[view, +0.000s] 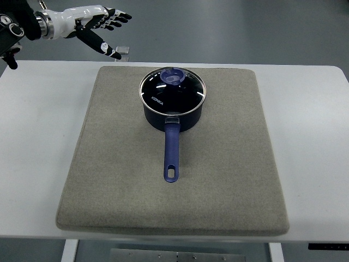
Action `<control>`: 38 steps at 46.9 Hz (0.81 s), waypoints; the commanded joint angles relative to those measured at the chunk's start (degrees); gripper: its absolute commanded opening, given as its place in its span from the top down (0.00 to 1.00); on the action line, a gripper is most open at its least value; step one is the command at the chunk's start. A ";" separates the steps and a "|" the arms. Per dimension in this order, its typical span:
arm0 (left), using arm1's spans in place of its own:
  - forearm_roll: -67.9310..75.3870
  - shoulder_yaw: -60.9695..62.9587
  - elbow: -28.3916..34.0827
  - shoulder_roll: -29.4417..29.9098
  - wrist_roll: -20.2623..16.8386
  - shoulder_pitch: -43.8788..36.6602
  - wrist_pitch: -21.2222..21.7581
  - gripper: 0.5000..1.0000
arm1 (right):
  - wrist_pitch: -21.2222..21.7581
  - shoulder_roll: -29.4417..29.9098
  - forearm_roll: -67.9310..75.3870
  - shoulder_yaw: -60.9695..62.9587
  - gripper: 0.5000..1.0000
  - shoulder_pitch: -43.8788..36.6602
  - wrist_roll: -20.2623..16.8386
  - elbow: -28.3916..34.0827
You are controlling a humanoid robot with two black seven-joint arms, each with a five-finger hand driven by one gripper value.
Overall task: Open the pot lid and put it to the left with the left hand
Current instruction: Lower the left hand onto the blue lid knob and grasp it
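Your white-and-black robot left hand [92,24] is hovering at the top left with fingers [117,16] spread wide and thumb pointing down, holding nothing. The dark blue saucepan [173,112] is sitting well to the right of and below those fingertips, on the grey felt mat [109,180] covering the white table [32,153], and its long blue handle [172,153] is pointing toward you. The round glass lid [173,90] with a blue knob [174,76] is resting closed on the pan, well apart from the fingers.
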State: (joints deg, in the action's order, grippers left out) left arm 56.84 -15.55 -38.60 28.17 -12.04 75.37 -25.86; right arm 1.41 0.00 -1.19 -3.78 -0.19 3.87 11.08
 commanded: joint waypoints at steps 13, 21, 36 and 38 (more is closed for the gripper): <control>14.08 3.51 -0.16 -9.18 0.00 3.29 0.11 0.06 | 0.00 0.00 0.05 0.00 0.17 0.02 0.00 0.00; 14.96 3.59 -0.34 -12.17 0.09 4.87 0.02 0.06 | 0.00 0.00 0.05 0.00 0.17 0.02 0.00 0.00; 15.23 7.63 -0.25 -14.99 0.18 7.16 0.02 0.08 | 0.00 0.00 0.05 0.00 0.17 0.02 0.00 0.00; 15.23 8.43 -0.25 -14.99 0.18 7.42 0.02 0.08 | 0.00 0.00 0.05 0.00 0.17 0.02 0.00 0.00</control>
State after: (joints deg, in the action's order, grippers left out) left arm 72.17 -8.31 -38.83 13.21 -11.86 82.25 -25.84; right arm 1.41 0.00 -1.18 -3.78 -0.17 3.87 11.08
